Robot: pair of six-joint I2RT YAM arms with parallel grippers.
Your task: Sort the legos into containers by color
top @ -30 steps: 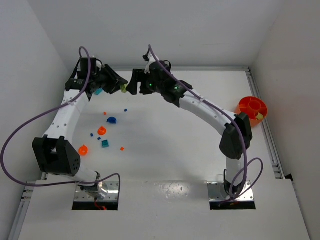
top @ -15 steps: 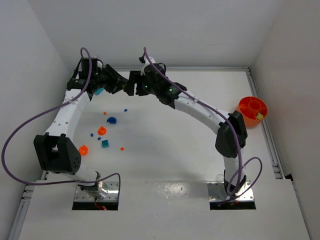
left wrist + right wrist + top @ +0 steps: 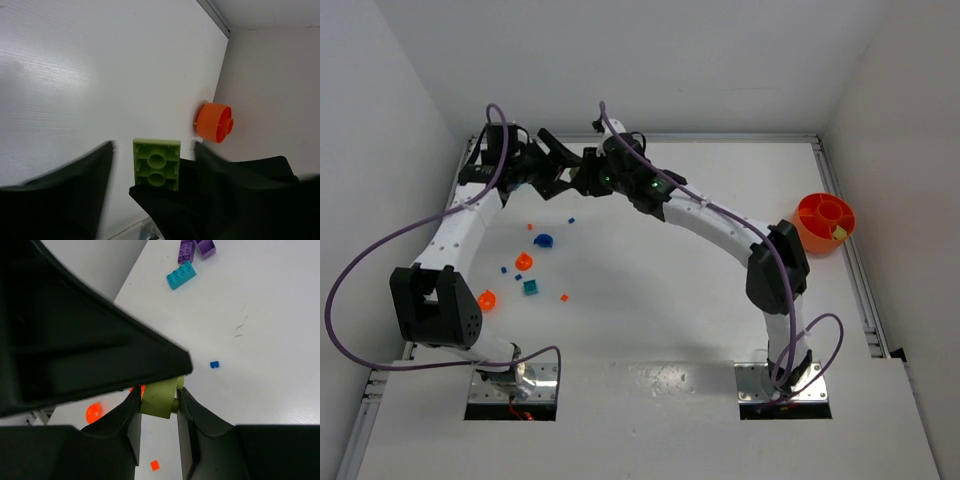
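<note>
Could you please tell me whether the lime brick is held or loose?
Held: in the right wrist view the lime brick sits pinched between the right gripper's jaws.

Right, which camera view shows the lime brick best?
Left wrist: the lime brick shows its hollow underside with two round tubes. Right wrist shows just an edge, pinched by the right gripper. Top external: I cannot make it out.

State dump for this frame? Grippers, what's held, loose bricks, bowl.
left gripper: open, fingers either side of the lime brick, gap visible beside one finger
right gripper: shut on lime brick
loose bricks (right wrist view): teal brick, purple bricks, small blue lego
orange bowl: far right, apart from both grippers
</note>
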